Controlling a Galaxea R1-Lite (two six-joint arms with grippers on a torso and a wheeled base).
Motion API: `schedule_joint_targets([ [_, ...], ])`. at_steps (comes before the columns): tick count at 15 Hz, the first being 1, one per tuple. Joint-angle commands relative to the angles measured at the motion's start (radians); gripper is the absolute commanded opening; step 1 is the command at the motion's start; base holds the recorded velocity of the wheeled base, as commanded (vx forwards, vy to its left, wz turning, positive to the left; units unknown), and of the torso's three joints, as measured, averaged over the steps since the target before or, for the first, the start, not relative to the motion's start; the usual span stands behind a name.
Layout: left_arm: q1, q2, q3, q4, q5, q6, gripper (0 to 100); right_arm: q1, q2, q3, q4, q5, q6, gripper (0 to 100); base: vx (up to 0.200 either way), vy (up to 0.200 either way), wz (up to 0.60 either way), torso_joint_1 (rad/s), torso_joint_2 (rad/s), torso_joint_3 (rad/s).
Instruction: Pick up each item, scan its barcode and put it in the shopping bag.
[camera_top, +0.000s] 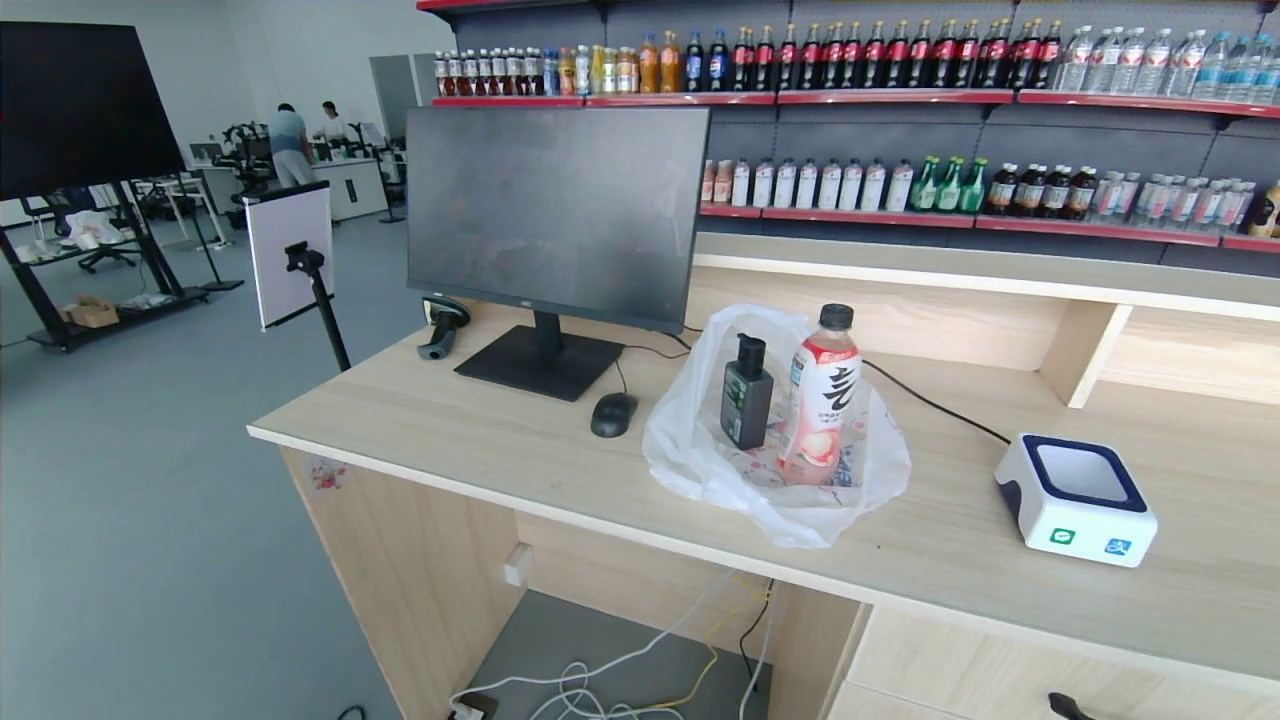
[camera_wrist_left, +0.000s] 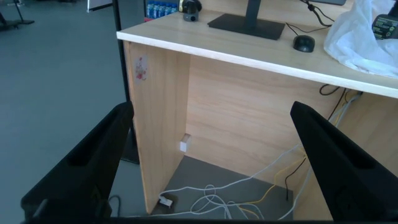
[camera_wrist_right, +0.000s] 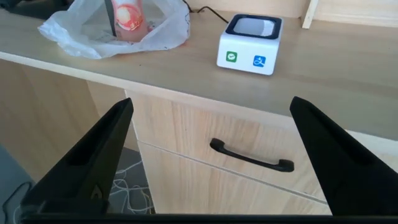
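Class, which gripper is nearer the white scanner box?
Right. The right gripper hangs before the desk, near the white scanner box; the left gripper hangs off the desk's left end.

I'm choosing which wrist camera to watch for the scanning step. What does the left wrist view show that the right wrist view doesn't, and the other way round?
Left wrist view: the mouse and the monitor stand. Right wrist view instead: the white scanner box, the drawer handle and the pink bottle. Shared: the shopping bag on the wooden counter and loose cables under the counter.
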Motion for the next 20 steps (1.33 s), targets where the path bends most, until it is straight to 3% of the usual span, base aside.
schedule_joint_targets([
  [1, 0.002, 0.0, 0.0, 0.0, 0.001, 0.0, 100, 0.0, 0.002, 0.0, 0.0, 0.001, 0.0, 100, 0.0, 0.0, 0.0, 0.0, 0.0, 0.0],
  [3, 0.002, 0.0, 0.0, 0.002, 0.001, 0.003, 100, 0.0, 0.002, 0.0, 0.0, 0.001, 0.002, 100, 0.0, 0.0, 0.0, 0.0, 0.0, 0.0],
  [12, 0.0, 0.0, 0.0, 0.002, 0.001, 0.003, 100, 0.0, 0.002, 0.0, 0.0, 0.001, 0.002, 100, 0.0, 0.0, -0.6, 0.003, 0.0, -0.001],
  [18, 0.002, 0.001, 0.0, 0.002, 0.001, 0.002, 100, 0.0, 0.002, 0.0, 0.0, 0.001, 0.002, 100, 0.0, 0.0, 0.0, 0.0, 0.0, 0.0],
  [20, 0.002, 0.0, 0.0, 0.003, 0.001, 0.002, 100, 0.0, 0.002, 0.0, 0.0, 0.001, 0.002, 100, 0.0, -0.2, 0.0, 0.005, 0.0, 0.002],
])
